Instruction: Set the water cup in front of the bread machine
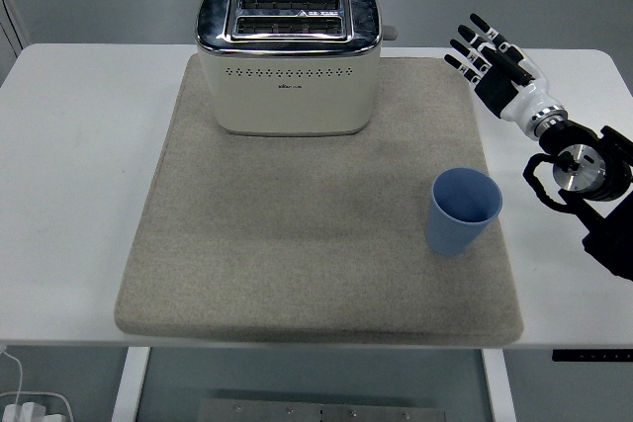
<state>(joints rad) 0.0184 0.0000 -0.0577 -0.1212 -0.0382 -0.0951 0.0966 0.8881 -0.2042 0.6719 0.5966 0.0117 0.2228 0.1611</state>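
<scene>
The task looks barely begun. The blue water cup (463,210) stands upright at the right-hand side of the grey mat (247,264), close to the mat's right edge and well apart from the bread machine (288,58), which sits at the upper centre of the frame near the mat's far edge. The stretch of mat directly below the machine in the picture, where the cup should end up, is bare.

The right hand (492,58) hovers at the upper right of the frame, over the white tabletop (79,135) just off the mat's far right corner. Its fingers are spread apart and hold nothing; it is above and to the right of the cup and not touching it. The left arm does not show.

What seems left is everything: reaching to the cup, grasping it, carrying it leftward and setting it down before the machine.

As for contents, the cup's inside appears empty, with no liquid visible. The machine's two top slots show only metal grilles, no bread.
</scene>
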